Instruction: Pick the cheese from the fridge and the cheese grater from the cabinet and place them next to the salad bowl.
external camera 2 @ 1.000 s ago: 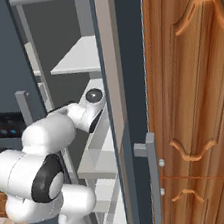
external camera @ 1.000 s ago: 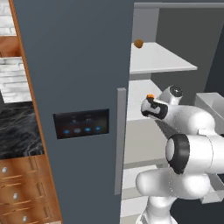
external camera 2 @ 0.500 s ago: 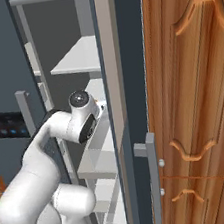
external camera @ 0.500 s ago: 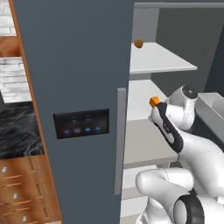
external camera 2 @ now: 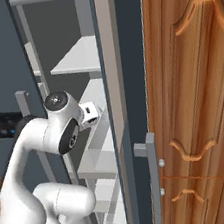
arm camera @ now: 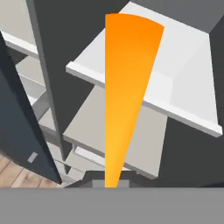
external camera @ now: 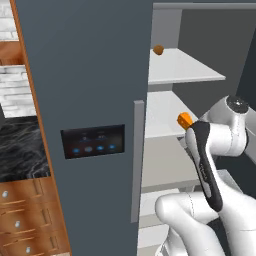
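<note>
Since a second ago we have seen the arm swing its wrist back from the fridge (external camera: pixel 90 100) shelves, bringing the cheese (external camera: pixel 184 120) out with it. The tool (arm camera: pixel 111 183) is clamped tight on the cheese, which juts straight out from between its tips. The cheese is now in front of the fridge's middle white shelf (external camera: pixel 162 112), below the small orange ball (external camera: pixel 158 49). We see it as a long, plain orange wedge.

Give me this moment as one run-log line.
gripper: shut on cheese | cheese: lifted off fridge shelves | small orange ball: on upper shelf | grater: not fetched yet
</note>
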